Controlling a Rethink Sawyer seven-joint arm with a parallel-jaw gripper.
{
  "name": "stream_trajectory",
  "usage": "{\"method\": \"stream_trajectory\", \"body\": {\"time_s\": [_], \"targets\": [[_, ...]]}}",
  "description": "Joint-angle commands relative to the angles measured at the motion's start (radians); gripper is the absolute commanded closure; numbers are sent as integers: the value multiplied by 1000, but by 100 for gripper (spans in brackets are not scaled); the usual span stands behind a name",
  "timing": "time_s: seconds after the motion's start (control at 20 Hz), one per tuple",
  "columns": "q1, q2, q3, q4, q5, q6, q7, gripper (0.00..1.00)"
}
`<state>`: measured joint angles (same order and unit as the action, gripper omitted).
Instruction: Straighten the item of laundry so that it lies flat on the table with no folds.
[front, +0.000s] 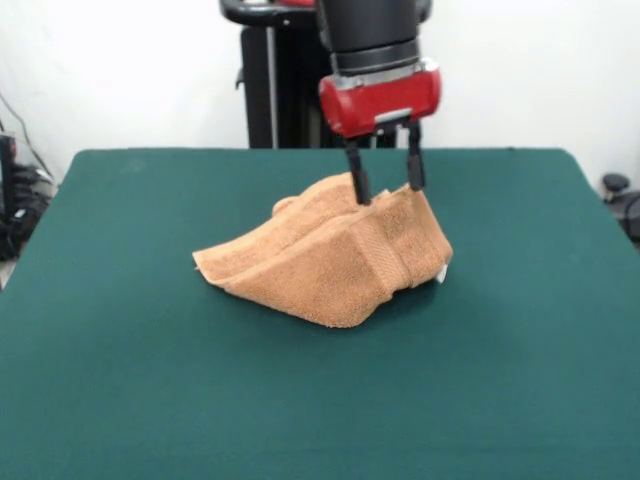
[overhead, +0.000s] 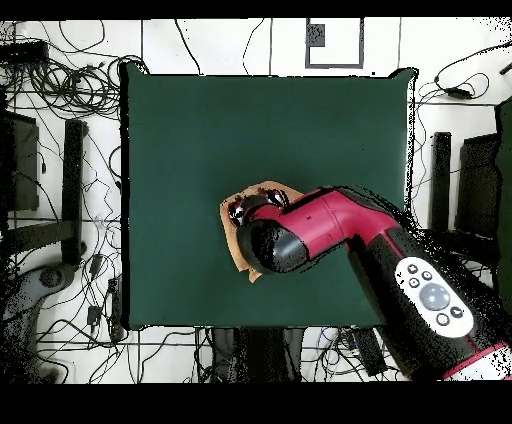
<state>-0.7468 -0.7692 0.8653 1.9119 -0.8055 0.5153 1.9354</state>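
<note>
Green counter (front: 120, 400) is lying bare along its near edge in the front view. Past it, around the counter's middle, the tan towel (front: 330, 265) is sitting bunched and folded, its low corner trailing leftward, a white tag (front: 441, 274) showing at its right end. The hand (front: 386, 180) is releasing the towel's raised far peak, fingers opening
</note>
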Motion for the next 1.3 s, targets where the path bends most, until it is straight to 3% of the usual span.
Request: {"method": "stream_trajectory", "body": {"time_s": [0.05, 0.35, 0.45, 0.65, 0.75, 0.95, 1.15, 1.3], "targets": [[103, -39, 19, -37, 27, 132, -131, 0], [122, -42, 1, -37, 30, 116, -126, 0], [133, -60, -43, -13, 53, 127, -53, 0], [211, -168, -248, 78, 130, 116, 310, 0], [240, -196, -316, 102, 180, 116, 392, 0], [260, -224, -386, 134, 270, 118, 372, 0], [236, -235, -380, 152, 290, 93, 234, 0], [243, -237, -413, 158, 287, 90, 215, 0]]}}
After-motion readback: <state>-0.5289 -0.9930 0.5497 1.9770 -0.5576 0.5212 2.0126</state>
